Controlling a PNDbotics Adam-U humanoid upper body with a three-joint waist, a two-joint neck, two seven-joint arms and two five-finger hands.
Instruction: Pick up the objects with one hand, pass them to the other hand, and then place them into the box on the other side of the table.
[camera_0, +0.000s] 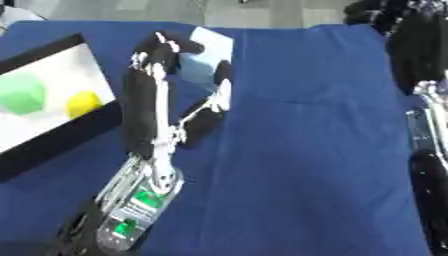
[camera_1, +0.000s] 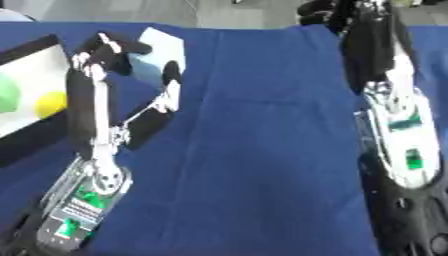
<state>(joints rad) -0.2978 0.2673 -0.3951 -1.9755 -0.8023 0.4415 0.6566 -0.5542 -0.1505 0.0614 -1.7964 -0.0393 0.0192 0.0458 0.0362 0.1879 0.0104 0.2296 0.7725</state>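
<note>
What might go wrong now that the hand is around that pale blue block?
The left hand has the pale blue block only between curled fingers and thumb, so it might slip onto the blue cloth. The box already holds a green thing and a yellow thing; a drop could knock them.

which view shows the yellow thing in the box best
The left eye view: the yellow object shows whole inside the box, beside the green object. In the right eye view it sits at the picture's left edge, with less of the box around it.
</note>
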